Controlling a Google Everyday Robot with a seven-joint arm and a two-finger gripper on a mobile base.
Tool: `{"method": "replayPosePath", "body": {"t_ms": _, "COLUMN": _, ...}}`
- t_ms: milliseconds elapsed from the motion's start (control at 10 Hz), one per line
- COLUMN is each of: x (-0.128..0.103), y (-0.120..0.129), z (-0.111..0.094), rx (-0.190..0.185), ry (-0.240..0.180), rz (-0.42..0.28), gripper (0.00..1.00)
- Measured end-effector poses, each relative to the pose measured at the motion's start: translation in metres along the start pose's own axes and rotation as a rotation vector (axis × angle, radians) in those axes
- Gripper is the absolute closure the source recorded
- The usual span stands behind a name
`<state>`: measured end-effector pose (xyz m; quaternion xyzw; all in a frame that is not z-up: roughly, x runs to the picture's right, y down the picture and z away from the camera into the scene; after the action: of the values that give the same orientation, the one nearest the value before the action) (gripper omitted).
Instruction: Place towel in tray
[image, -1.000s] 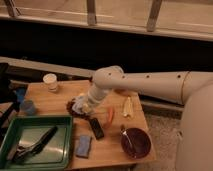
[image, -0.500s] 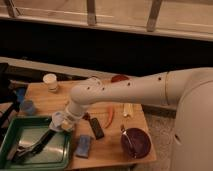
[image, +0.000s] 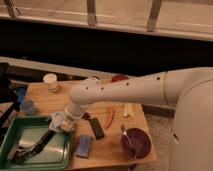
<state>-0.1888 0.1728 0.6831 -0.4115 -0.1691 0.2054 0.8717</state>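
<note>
A: In our one camera view, we see the tool (image: 64, 121) over the right edge of the green tray (image: 30, 131). A second ago it was in the middle of the desk (image: 112, 142), so the arm has swung left.

B: Where is the towel (image: 59, 122)?

A: We see a pale bundle at the tool, just above the tray's rim. We think that is the towel. We think the tool is pinching it, but the fingers are hidden, so we cannot tell for sure.

B: So what does that mean for the job?

A: We judge we are nearly done. The towel only needs to be let go into the tray.

B: Any words to read?

A: No. The white cup (image: 50, 82), the blue sponge (image: 84, 146), the dark bowl (image: 136, 142) and the black thing in the tray show no writing we can read.
</note>
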Motion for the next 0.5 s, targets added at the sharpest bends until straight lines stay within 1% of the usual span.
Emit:
{"method": "replayPosePath", "body": {"t_ms": 100, "x": -0.005, "y": 0.003, "z": 0.009, "rx": -0.010, "ry": 0.013, "rz": -0.011, "gripper": 1.00}}
{"method": "replayPosePath", "body": {"t_ms": 200, "x": -0.013, "y": 0.012, "z": 0.022, "rx": -0.030, "ry": 0.027, "rz": -0.030, "gripper": 1.00}}
{"method": "replayPosePath", "body": {"t_ms": 400, "x": -0.018, "y": 0.029, "z": 0.044, "rx": -0.074, "ry": 0.044, "rz": -0.053, "gripper": 1.00}}
{"method": "replayPosePath", "body": {"t_ms": 500, "x": -0.022, "y": 0.039, "z": 0.055, "rx": -0.106, "ry": 0.045, "rz": -0.069, "gripper": 1.00}}
